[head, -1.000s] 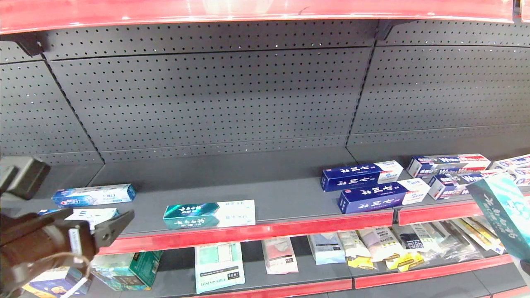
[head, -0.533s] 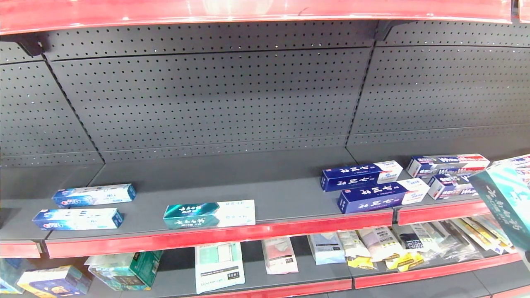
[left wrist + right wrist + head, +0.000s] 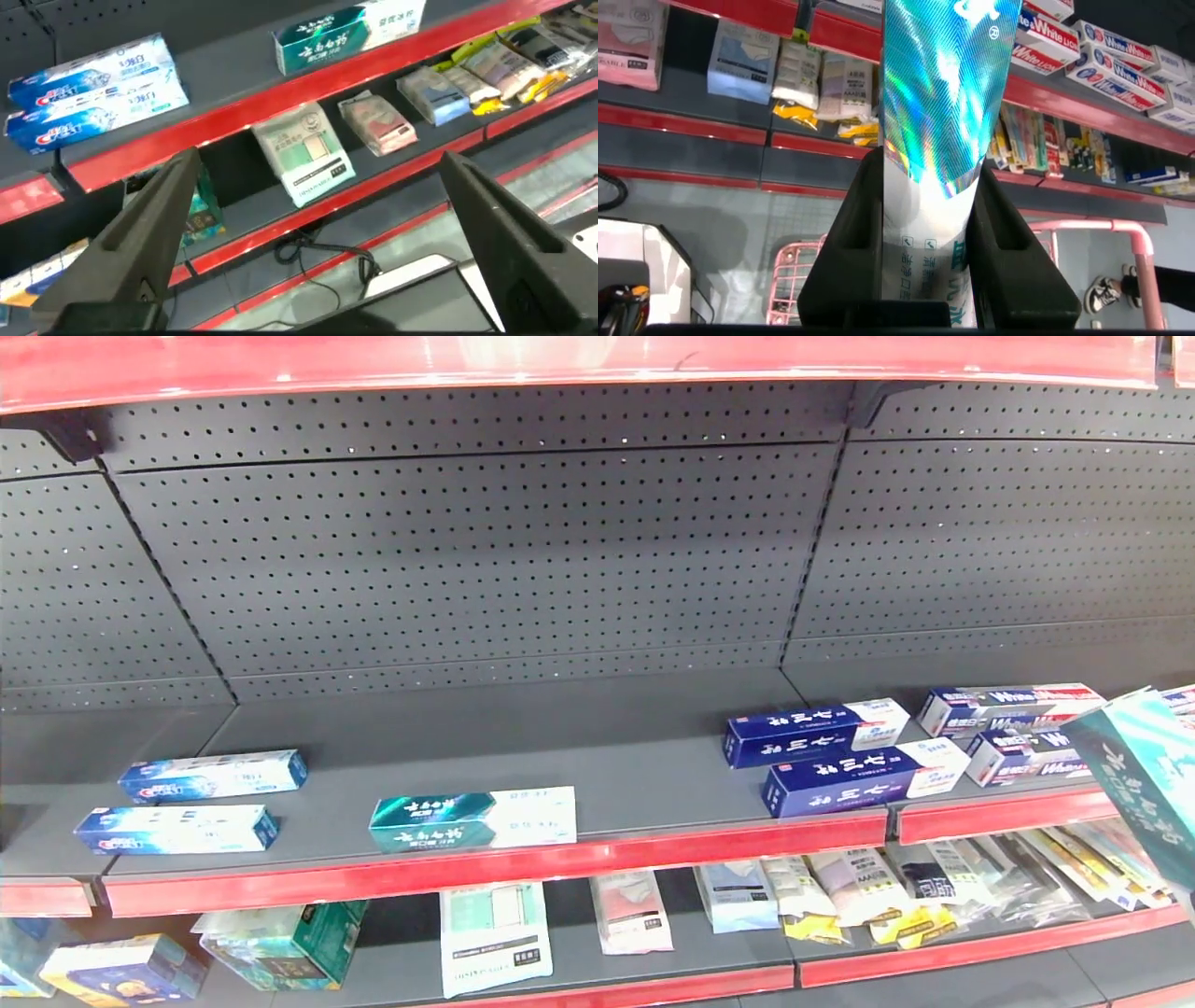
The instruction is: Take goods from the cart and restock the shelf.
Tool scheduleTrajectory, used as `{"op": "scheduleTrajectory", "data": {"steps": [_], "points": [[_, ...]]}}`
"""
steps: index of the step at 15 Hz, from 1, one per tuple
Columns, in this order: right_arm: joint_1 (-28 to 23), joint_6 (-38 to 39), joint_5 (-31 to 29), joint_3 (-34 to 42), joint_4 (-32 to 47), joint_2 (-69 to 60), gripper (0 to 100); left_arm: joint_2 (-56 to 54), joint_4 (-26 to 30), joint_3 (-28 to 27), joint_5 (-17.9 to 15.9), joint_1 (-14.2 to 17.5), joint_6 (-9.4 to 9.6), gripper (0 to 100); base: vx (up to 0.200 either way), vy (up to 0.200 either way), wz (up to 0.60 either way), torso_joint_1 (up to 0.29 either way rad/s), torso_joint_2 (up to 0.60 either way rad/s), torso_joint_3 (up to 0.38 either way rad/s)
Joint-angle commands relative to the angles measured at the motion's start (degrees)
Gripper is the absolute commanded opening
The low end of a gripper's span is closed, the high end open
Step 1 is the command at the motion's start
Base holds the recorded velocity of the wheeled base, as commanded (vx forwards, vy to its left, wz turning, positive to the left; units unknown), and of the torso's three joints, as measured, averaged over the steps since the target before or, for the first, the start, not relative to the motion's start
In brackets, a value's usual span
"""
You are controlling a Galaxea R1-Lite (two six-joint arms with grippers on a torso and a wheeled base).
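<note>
Teal toothpaste box (image 3: 943, 84) clamped in right gripper (image 3: 929, 177), left gripper (image 3: 320, 159) agape, two navy boxes (image 3: 812, 733) on shelf (image 3: 560, 747).

Open room: bare shelf (image 3: 607, 747) behind and to the right of the green toothpaste box (image 3: 471, 819).
Right limit: two dark blue boxes (image 3: 864, 777).
Left limit: two pale blue boxes (image 3: 210, 777).

We see the right gripper (image 3: 929, 173) clamped on a teal holographic toothpaste box (image 3: 943, 84), with a dark finger on each side of it (image 3: 850, 243). The box stands up out of the jaws and points toward the shelf (image 3: 710, 121). Behind it, flat packets (image 3: 738, 61) lie on a red-edged tier. On the tier above sit white-and-red boxes (image 3: 1120, 47). Below the gripper we see the pink cart (image 3: 1139, 252) on grey floor.
</note>
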Motion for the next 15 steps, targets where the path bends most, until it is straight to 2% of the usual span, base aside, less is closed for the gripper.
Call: {"op": "scheduleTrajectory", "data": {"steps": [1, 4, 6, 13, 15], "points": [[0.0, 0.0, 0.0, 0.1, 0.0, 0.4, 0, -0.7, 0.1, 0.5, 0.1, 0.0, 0.0, 100, 0.0, 0.0, 0.6, 0.002, 0.01, 0.007], [0.0, 0.0, 0.0, 0.2, 0.0, 0.6, 0, -0.8, 0.0, 1.3, 0.1, 0.0, 0.17, 100, 0.0, 0.0, 0.6, 0.009, 0.0, -0.004], [0.1, -0.1, 0.0, 0.3, 0.0, 0.7, 0, -1.3, -0.1, 1.5, 0.0, 0.0, 1.23, 100, 0.0, 0.0, 0.6, 0.005, 0.0, -0.002], [0.1, -0.9, 0.0, -0.6, -1.3, 2.4, 0, -2.2, -0.1, 2.8, 0.0, 0.0, 1.4, 100, 0.0, 0.0, 0.6, 0.004, 0.0, 0.002], [1.4, -1.6, 0.0, -1.0, -2.4, 2.7, 0, -4.0, -0.5, 4.5, 0.0, 0.0, 1.32, 100, 0.0, 0.0, 0.0, 0.0, 0.0, 0.0]]}}
